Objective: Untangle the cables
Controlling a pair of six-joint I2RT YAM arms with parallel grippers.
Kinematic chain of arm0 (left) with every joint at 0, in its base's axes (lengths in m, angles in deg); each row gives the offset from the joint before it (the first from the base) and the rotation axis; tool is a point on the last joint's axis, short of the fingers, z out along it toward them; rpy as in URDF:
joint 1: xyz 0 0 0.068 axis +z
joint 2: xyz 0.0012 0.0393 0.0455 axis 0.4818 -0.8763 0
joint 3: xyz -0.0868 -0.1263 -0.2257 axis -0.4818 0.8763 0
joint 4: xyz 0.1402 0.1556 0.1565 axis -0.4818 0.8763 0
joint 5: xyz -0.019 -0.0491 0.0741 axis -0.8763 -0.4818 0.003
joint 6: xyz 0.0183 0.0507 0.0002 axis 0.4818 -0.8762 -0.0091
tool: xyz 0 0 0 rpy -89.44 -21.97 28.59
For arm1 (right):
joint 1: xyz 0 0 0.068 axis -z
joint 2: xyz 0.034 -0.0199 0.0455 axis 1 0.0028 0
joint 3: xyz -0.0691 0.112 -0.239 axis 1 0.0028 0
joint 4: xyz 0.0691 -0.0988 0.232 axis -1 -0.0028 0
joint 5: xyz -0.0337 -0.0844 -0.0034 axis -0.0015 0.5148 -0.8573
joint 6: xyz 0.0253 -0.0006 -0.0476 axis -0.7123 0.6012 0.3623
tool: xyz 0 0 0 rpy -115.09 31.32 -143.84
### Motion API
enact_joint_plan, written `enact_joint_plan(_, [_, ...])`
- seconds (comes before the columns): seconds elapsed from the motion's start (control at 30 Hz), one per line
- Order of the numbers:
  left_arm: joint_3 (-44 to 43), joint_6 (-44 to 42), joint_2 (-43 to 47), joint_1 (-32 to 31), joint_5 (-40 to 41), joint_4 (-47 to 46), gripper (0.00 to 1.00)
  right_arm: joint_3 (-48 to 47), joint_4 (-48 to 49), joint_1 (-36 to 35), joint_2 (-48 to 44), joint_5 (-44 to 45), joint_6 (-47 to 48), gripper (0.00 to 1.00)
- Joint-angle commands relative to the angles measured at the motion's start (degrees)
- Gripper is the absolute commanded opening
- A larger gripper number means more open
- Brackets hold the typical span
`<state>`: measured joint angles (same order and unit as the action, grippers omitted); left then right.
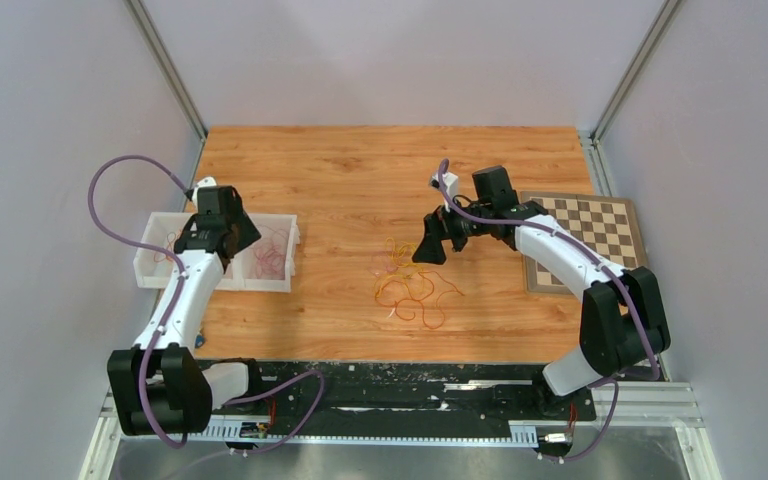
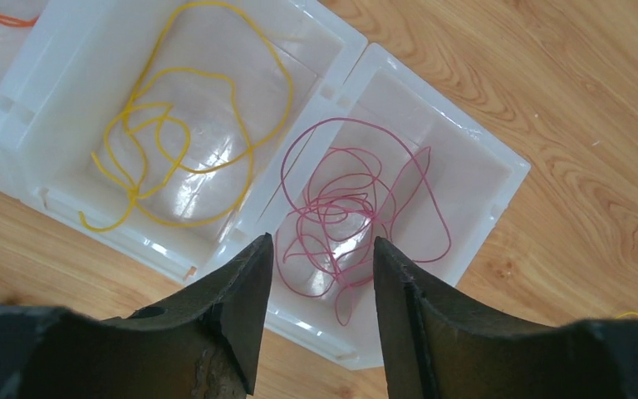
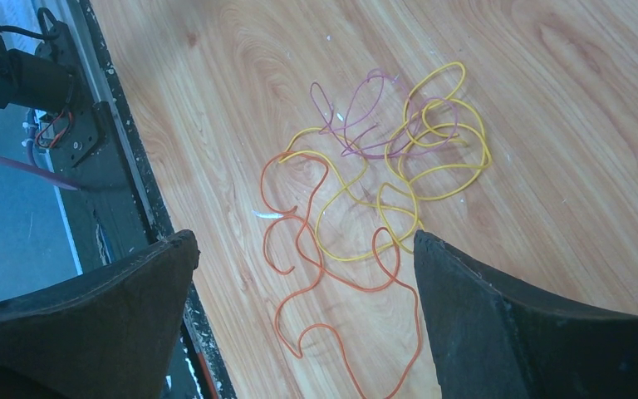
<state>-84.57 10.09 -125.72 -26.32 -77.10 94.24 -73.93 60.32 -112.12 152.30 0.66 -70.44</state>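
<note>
Where the cables lie: a loose tangle of thin wiry cables in orange, yellow and pinkish purple rests on the wooden surface, directly below the right gripper.
Already sorted: under the left gripper a white plastic divided tray holds a curly yellow cable in one compartment and a curly pink cable in the next.
Right gripper: spread wide, nothing between its fingers.
Left gripper: parted above the pink compartment, grasping nothing.
Handling: the cables look very light and springy and are far thinner than a finger, so they are likely to slip or drag their neighbours along.
Where to hold: probably an outlying orange loop lying clear of the yellow.
Hard to make out: which strand passes over which in the knot's middle. One orange loop runs off the picture. A third tray compartment is cut off, showing only a scrap of orange.
</note>
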Motion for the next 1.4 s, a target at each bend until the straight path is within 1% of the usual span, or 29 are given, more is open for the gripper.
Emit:
enact_joint_plan(0.0, [-4.04, -4.21, -0.02, -0.19, 0.92, -0.41, 0.54, -1.17, -0.71, 0.86, -0.73, -1.38, 1.39, 1.0])
enact_joint_plan(0.1, [-5.13, -5.65, -1.48, -0.17, -2.36, -3.13, 0.46, -1.08, -1.07, 1.0, -0.39, -1.8, 1.51, 1.0])
enact_joint_plan(0.2, [-6.14, -8.75, -4.35, -0.22, -4.5, -6.48, 0.43, -1.33, -1.43, 1.08, -0.04, -2.05, 1.59, 1.0])
enact_joint_plan(0.27, [-7.31, -13.33, -7.07, -0.28, -6.88, -8.14, 0.44, -1.56, -1.75, 1.09, 0.01, -2.05, 1.76, 1.0])
enact_joint_plan(0.3, [-8.79, -17.79, -8.2, -0.3, -7.74, -8.03, 0.44, -1.65, -1.9, 1.23, 0.06, -2.05, 1.84, 1.0])
enact_joint_plan(0.33, [-9.65, -20.35, -10.32, -0.29, -10.23, -7.61, 0.43, -1.74, -2.05, 1.26, 0.03, -2.05, 1.92, 1.0])
enact_joint_plan(0.37, [-11.33, -26.53, -11.14, -0.33, -11.7, -6.38, 0.43, -1.78, -2.31, 1.4, 0.03, -2.05, 2.01, 1.0])
enact_joint_plan(0.4, [-11.89, -30.08, -11.96, -0.26, -15.02, -5.87, 0.43, -1.79, -2.54, 1.48, -0.08, -1.98, 2.17, 1.0])
enact_joint_plan(0.47, [-12.42, -43.82, -11.5, -0.01, -19.35, -5.87, 0.45, -1.65, -3.04, 1.73, -0.34, -1.93, 2.5, 1.0])
enact_joint_plan(0.5, [-12.53, -47.08, -10.91, -0.02, -20.3, -5.83, 0.47, -1.48, -3.29, 1.81, -0.42, -1.88, 2.68, 1.0])
enact_joint_plan(0.53, [-12.8, -53.25, -10.73, 0.02, -21.5, -5.23, 0.49, -1.3, -3.43, 1.93, -0.56, -1.89, 2.83, 1.0])
enact_joint_plan(0.57, [-13.75, -56.41, -11.07, 0.05, -21.91, -4.41, 0.51, -1.07, -3.61, 2.0, -0.59, -1.87, 2.95, 1.0])
enact_joint_plan(0.6, [-15.65, -61.92, -11.65, 0.04, -22.41, -1.73, 0.51, -0.94, -3.77, 2.1, -0.56, -1.87, 2.99, 1.0])
enact_joint_plan(0.63, [-16.82, -64.47, -13.23, 0.23, -22.8, 0.06, 0.52, -0.85, -3.79, 2.07, -0.44, -1.98, 3.0, 1.0])
enact_joint_plan(0.67, [-19.65, -69.47, -14.31, 0.57, -23.93, 4.48, 0.52, -0.87, -3.82, 2.07, -0.34, -2.06, 3.0, 1.0])
enact_joint_plan(0.77, [-24.83, -78.13, -19.7, 1.89, -27.29, 13.13, 0.53, -1.04, -4.01, 2.07, -0.09, -2.27, 2.83, 1.0])
enact_joint_plan(0.8, [-27.37, -82.07, -20.89, 2.55, -29.56, 17.88, 0.53, -1.08, -4.12, 2.13, -0.09, -2.23, 2.83, 1.0])
enact_joint_plan(0.87, [-31.5, -86.61, -24.66, 3.12, -31.49, 24.24, 0.51, -1.0, -4.21, 2.12, -0.09, -2.15, 2.83, 1.0])
enact_joint_plan(1.0, [-35.95, -92.59, -29.62, 3.66, -34.25, 30.12, 0.49, -0.97, -4.35, 2.07, -0.11, -2.14, 2.88, 1.0])
enact_joint_plan(1.2, [-39.52, -96.34, -33.96, 3.63, -33.5, 32.15, 0.48, -0.91, -4.64, 2.07, 0.32, -2.26, 2.94, 1.0])
enact_joint_plan(1.3, [-39.37, -98.0, -36.08, 3.52, -31.78, 32.98, 0.46, -0.98, -4.76, 2.13, 0.79, -2.31, 2.93, 1.0])
enact_joint_plan(1.37, [-38.26, -98.01, -36.44, 3.5, -30.89, 31.64, 0.44, -1.07, -4.76, 2.13, 0.88, -2.23, 2.96, 1.0])
